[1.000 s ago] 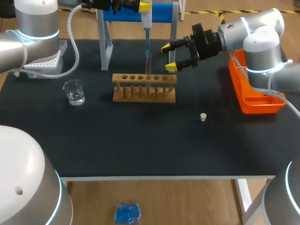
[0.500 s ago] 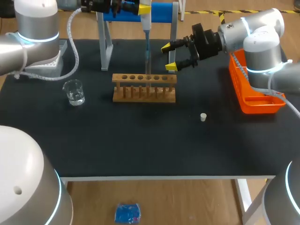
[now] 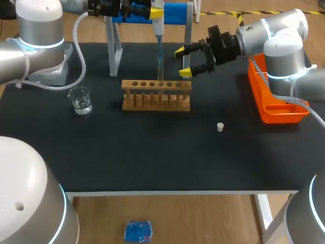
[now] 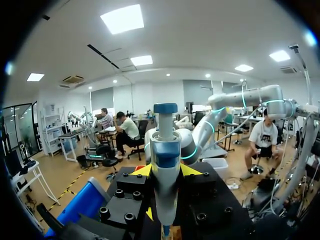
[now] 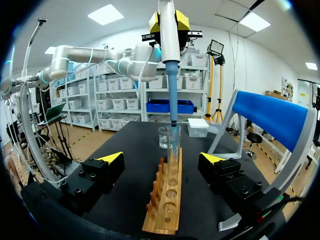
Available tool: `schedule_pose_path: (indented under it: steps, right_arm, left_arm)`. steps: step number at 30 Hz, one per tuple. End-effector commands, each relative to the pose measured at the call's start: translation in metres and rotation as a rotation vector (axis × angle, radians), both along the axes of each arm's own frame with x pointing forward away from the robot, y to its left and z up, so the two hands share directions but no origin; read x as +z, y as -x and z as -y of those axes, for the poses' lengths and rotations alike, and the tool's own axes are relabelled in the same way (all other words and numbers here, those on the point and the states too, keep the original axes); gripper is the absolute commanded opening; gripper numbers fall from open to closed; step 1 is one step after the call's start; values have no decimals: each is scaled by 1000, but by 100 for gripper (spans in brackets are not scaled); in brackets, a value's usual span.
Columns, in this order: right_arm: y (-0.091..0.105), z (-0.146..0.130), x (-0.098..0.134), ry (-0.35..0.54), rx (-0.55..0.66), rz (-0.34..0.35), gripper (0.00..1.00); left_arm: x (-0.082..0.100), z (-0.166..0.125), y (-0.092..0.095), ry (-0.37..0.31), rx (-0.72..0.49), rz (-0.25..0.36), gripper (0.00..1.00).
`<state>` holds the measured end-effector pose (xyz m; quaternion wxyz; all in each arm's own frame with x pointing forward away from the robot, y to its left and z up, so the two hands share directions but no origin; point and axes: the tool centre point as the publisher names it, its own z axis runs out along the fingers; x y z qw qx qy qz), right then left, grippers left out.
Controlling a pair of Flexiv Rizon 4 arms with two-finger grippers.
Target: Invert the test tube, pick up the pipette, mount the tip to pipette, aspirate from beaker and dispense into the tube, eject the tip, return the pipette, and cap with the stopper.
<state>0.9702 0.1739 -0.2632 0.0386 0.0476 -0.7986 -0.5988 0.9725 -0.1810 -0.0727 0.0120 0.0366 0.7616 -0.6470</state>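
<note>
Wooden rack (image 3: 156, 95) on the counter (image 3: 152, 157) holds the upright test tube (image 3: 160, 71). The left gripper (image 3: 155, 7) clamps the pipette (image 3: 158, 28) vertically, straight above the tube, with its tip (image 3: 159, 51) at the tube's mouth. The right gripper (image 3: 183, 62) stands open just beside the tube.

A black-topped table (image 3: 152, 157) (white-legged) stands on a pale wooden floor (image 3: 203, 221).

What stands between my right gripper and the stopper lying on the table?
Nothing visible. The stopper lies alone on the mat, nearer the front edge than the right gripper, which hovers open beside the rack. The rack and the pipette above it stand off to the side of that path.
</note>
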Motion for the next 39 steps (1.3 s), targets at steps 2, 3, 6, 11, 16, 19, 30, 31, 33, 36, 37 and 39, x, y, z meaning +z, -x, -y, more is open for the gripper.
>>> schedule_pose_path:
  steps: [2, 3, 6, 11, 16, 19, 30, 31, 33, 36, 37, 39]
  right_arm:
    - [-1, 0, 0, 1, 2, 0, 100]
    - [-1, 0, 0, 1, 2, 0, 100]
    - [-1, 0, 0, 1, 2, 0, 100]
    - [-1, 0, 0, 1, 2, 0, 100]
    - [-1, 0, 0, 1, 2, 0, 100]
    - [-1, 0, 0, 1, 2, 0, 100]
    - [-1, 0, 0, 1, 2, 0, 100]
    - [-1, 0, 0, 1, 2, 0, 100]
    - [-1, 0, 0, 1, 2, 0, 100]
    - [-1, 0, 0, 1, 2, 0, 100]
    - [-1, 0, 0, 1, 2, 0, 100]
    - [-1, 0, 0, 1, 2, 0, 100]
  left_arm:
    - [-2, 2, 1, 6, 4, 3, 0]
    - [-3, 3, 1, 6, 4, 2, 0]
    - [-4, 4, 0, 7, 2, 0, 0]
    - [-6, 6, 0, 8, -1, -4, 0]
    - [-9, 6, -1, 11, 1, -11, 0]
    - [-11, 5, 0, 12, 4, -14, 0]
    - [-11, 2, 1, 15, 12, -20, 0]
    - [-11, 2, 1, 15, 12, -19, 0]
    - [-10, 2, 1, 14, 11, -21, 0]
    - [-10, 2, 1, 15, 10, -26, 0]
    - [-10, 2, 1, 15, 11, -28, 0]
    - [-9, 1, 1, 16, 11, -30, 0]
